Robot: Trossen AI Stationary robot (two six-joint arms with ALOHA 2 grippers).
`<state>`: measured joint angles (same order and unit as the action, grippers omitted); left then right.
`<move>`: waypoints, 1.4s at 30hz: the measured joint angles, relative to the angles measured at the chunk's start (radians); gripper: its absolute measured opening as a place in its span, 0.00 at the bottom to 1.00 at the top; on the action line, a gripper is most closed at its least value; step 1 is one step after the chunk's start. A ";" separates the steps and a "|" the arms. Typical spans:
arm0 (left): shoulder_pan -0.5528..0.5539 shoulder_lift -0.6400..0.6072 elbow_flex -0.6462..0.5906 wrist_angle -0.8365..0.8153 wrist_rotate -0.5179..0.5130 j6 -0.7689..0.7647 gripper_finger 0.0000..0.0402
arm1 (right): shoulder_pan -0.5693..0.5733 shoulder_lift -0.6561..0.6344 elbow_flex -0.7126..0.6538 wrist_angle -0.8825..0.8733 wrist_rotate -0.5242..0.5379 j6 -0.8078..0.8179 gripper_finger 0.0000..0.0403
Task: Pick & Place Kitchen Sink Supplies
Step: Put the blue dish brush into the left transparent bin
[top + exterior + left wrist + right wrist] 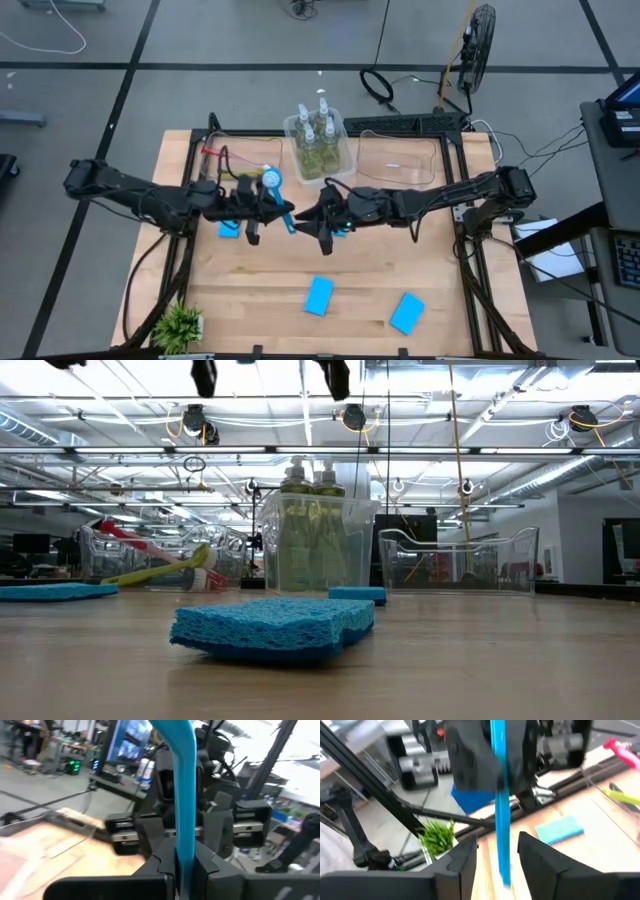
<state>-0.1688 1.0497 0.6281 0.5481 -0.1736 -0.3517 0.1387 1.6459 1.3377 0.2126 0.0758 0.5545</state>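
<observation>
A blue long-handled brush [280, 200] hangs above the table's middle, its round head [271, 178] toward the far edge. My left gripper [283, 212] is shut on its handle. My right gripper [318, 215] faces it from the right and stands open. Its fingers [465, 862] are on either side of the handle's free end [504, 870] with a gap on both sides. Soap bottles [318, 145] stand in a clear bin at the far middle. Blue sponges [319, 295] [407, 312] lie flat near the front edge. My left gripper pinches the blue brush's handle [183, 851] between its two fingers, away from the head. The fingers come level from the table's left and lie across the handle. The brush is lifted clear of the table.
An empty clear bin [400, 160] stands right of the bottle bin. A clear bin at the far left holds a red brush [210, 152] and a yellow one [160, 572]. Another sponge [229, 228] lies under my left arm. A small potted plant [180, 325] stands at the front left corner.
</observation>
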 joint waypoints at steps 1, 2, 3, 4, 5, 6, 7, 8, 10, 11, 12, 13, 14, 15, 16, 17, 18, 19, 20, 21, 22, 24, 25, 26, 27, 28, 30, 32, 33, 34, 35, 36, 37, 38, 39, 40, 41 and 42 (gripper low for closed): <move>0.000 -0.021 0.000 -0.035 -0.016 0.001 0.04 | 0.000 0.000 0.000 -0.017 -0.001 0.000 0.34; 0.000 -0.040 0.000 -0.069 -0.036 0.001 0.04 | 0.000 0.000 0.000 -0.036 -0.002 0.000 0.35; 0.000 -0.067 0.000 -0.117 -0.058 0.001 0.04 | 0.000 0.000 0.000 -0.057 -0.001 0.000 0.36; 0.000 -0.092 0.000 -0.173 -0.078 0.001 0.04 | 0.000 0.000 0.000 -0.082 -0.002 0.001 0.37; 0.000 -0.115 0.000 -0.217 -0.097 0.001 0.04 | 0.000 0.000 0.000 -0.105 -0.002 0.001 0.37; 0.000 -0.138 0.000 -0.257 -0.116 -0.001 0.04 | 0.000 0.000 0.000 -0.126 -0.002 0.001 0.37; 0.000 -0.162 0.000 -0.311 -0.136 -0.004 0.04 | 0.000 0.000 0.000 -0.143 -0.002 -0.002 0.38; 0.000 -0.184 0.000 -0.365 -0.152 -0.008 0.04 | 0.000 0.000 0.000 -0.154 -0.002 -0.011 0.38; 0.000 -0.219 0.000 -0.454 -0.184 -0.012 0.04 | 0.000 0.000 0.000 -0.164 -0.007 -0.044 0.38; 0.000 -0.236 0.005 -0.515 -0.201 -0.014 0.04 | 0.000 0.000 0.000 -0.167 -0.022 -0.065 0.38; 0.001 -0.249 0.017 -0.589 -0.220 -0.016 0.04 | 0.000 0.000 0.000 -0.167 -0.037 -0.085 0.37; 0.004 -0.255 0.039 -0.670 -0.234 -0.018 0.04 | 0.000 -0.002 0.000 -0.166 -0.054 -0.110 0.37; 0.009 -0.255 0.068 -0.757 -0.245 -0.024 0.04 | 0.000 -0.005 0.000 -0.167 -0.069 -0.134 0.37; 0.016 -0.254 0.099 -0.851 -0.256 -0.025 0.04 | 0.000 -0.009 0.000 -0.166 -0.084 -0.153 0.37; 0.025 -0.250 0.133 -0.947 -0.269 -0.023 0.04 | 0.000 -0.014 0.000 -0.166 -0.094 -0.166 0.36; 0.035 -0.241 0.166 -1.031 -0.275 -0.018 0.04 | 0.000 -0.018 0.000 -0.165 -0.104 -0.176 0.36; 0.048 -0.230 0.200 -1.104 -0.284 -0.008 0.04 | 0.000 -0.023 0.000 -0.164 -0.106 -0.183 0.36; 0.064 -0.219 0.232 -1.176 -0.294 0.006 0.04 | 0.001 -0.029 0.000 -0.165 -0.105 -0.190 0.36; 0.080 -0.209 0.260 -1.253 -0.305 0.024 0.04 | 0.000 -0.035 0.000 -0.166 -0.105 -0.200 0.37; 0.099 -0.197 0.286 -1.320 -0.318 0.041 0.04 | 0.000 -0.040 0.000 -0.166 -0.105 -0.209 0.37; 0.119 -0.184 0.310 -1.373 -0.329 0.061 0.04 | -0.001 -0.047 0.000 -0.165 -0.104 -0.217 0.37; 0.163 -0.161 0.342 -1.444 -0.335 0.119 0.04 | -0.001 -0.066 0.000 -0.169 -0.104 -0.234 0.37; 0.186 -0.149 0.350 -1.477 -0.335 0.151 0.04 | -0.002 -0.074 0.000 -0.169 -0.103 -0.239 0.37; 0.208 -0.136 0.357 -1.500 -0.335 0.183 0.04 | -0.002 -0.083 0.000 -0.170 -0.101 -0.246 0.37; 0.231 -0.124 0.360 -1.512 -0.335 0.213 0.04 | -0.005 -0.092 0.000 -0.176 -0.095 -0.254 0.37; 0.256 -0.110 0.361 -1.526 -0.335 0.246 0.04 | -0.006 -0.101 0.000 -0.184 -0.078 -0.256 0.37; 0.302 -0.083 0.361 -1.557 -0.325 0.310 0.04 | -0.007 -0.122 0.000 -0.201 -0.041 -0.262 0.36; 0.345 -0.050 0.361 -1.573 -0.321 0.365 0.04 | -0.007 -0.145 0.000 -0.213 0.002 -0.281 0.36; 0.365 -0.034 0.361 -1.580 -0.319 0.394 0.04 | -0.008 -0.159 0.000 -0.224 0.014 -0.291 0.37; 0.383 -0.019 0.361 -1.585 -0.318 0.425 0.04 | -0.008 -0.171 0.000 -0.243 0.029 -0.297 0.37; 0.400 -0.005 0.361 -1.590 -0.318 0.453 0.04 | -0.008 -0.183 -0.001 -0.262 0.034 -0.304 0.37; 0.418 0.010 0.361 -1.595 -0.322 0.483 0.04 | -0.008 -0.196 -0.007 -0.271 0.034 -0.307 0.37; 0.435 0.024 0.361 -1.597 -0.324 0.517 0.04 | -0.008 -0.210 -0.019 -0.275 0.034 -0.309 0.37; 0.452 0.037 0.361 -1.596 -0.324 0.551 0.04 | -0.008 -0.227 -0.032 -0.277 0.034 -0.309 0.37; 0.468 0.048 0.361 -1.596 -0.325 0.587 0.04 | -0.008 -0.245 -0.047 -0.276 0.033 -0.309 0.37; 0.484 0.057 0.361 -1.595 -0.324 0.622 0.04 | -0.008 -0.266 -0.066 -0.271 0.033 -0.306 0.37; 0.498 0.066 0.361 -1.595 -0.325 0.656 0.04 | -0.008 -0.289 -0.088 -0.268 0.033 -0.301 0.37; 0.514 0.076 0.361 -1.595 -0.326 0.688 0.04 | -0.008 -0.314 -0.115 -0.262 0.033 -0.290 0.36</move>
<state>0.3450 1.1257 0.9890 -1.0466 -0.4992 0.3361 0.1307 1.3316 1.2232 -0.0490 0.1085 0.2643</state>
